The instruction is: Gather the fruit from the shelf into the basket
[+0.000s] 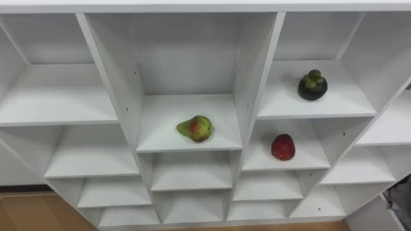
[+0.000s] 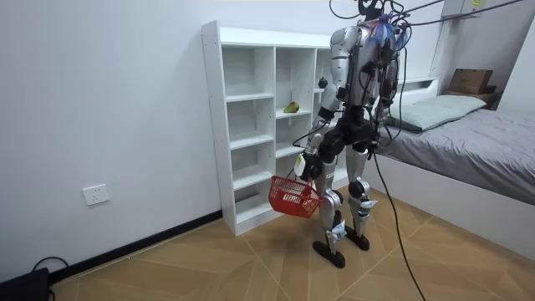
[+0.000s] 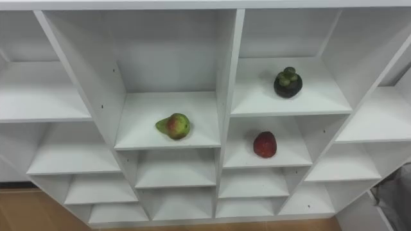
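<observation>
With our left hand [image 2: 307, 167] clamped on the red mesh basket [image 2: 294, 196] and our right hand [image 2: 373, 144] unreadable, we risk a clumsy reach rolling the green-red pear [image 1: 195, 128], the red strawberry [image 1: 283, 147] at its four o'clock or the dark mangosteen [image 1: 313, 85] at two o'clock off the white closet [image 1: 253, 77] shelves.

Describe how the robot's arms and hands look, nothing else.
In the room view the left arm has a silvery-grey shell at the shoulder and upper arm, built of rounded segments, and turns darker down the forearm. The left hand looks dark, too small for detail.
</observation>
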